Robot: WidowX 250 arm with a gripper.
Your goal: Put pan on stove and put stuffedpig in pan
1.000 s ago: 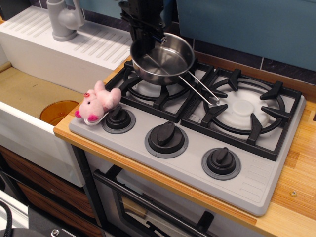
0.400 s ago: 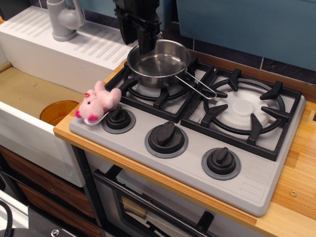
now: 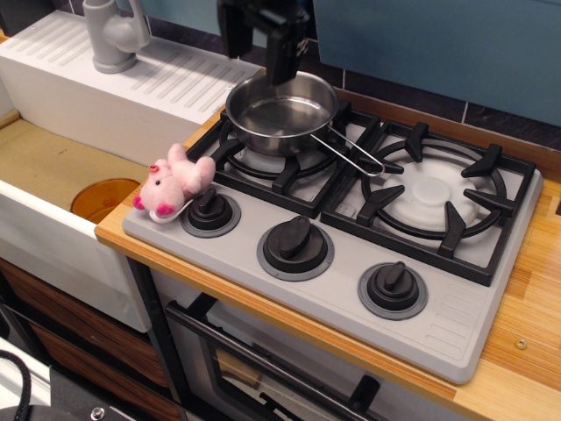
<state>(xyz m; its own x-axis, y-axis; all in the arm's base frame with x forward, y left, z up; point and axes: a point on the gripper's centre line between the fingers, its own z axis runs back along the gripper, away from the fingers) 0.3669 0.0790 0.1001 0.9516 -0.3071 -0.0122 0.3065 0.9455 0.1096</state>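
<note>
The shiny steel pan (image 3: pixel 282 114) sits on the left burner grate of the grey stove (image 3: pixel 351 263), its wire loop handle (image 3: pixel 352 153) pointing right toward the other burner. The pink stuffedpig (image 3: pixel 175 181) lies at the stove's front left corner, against the left knob (image 3: pixel 209 210). My black gripper (image 3: pixel 259 39) hangs above the pan's far rim, open and empty, clear of the pan.
A white sink (image 3: pixel 61 149) with a grey tap (image 3: pixel 114 35) and an orange drain disc (image 3: pixel 103 198) lies left of the stove. Two more knobs (image 3: pixel 295 246) line the stove's front. The wooden counter (image 3: pixel 526 333) runs along the right, with a blue wall behind.
The pan was lowered from a tilted hold onto the left burner. The gripper then let go of it, opened and rose above the pan's far rim.
</note>
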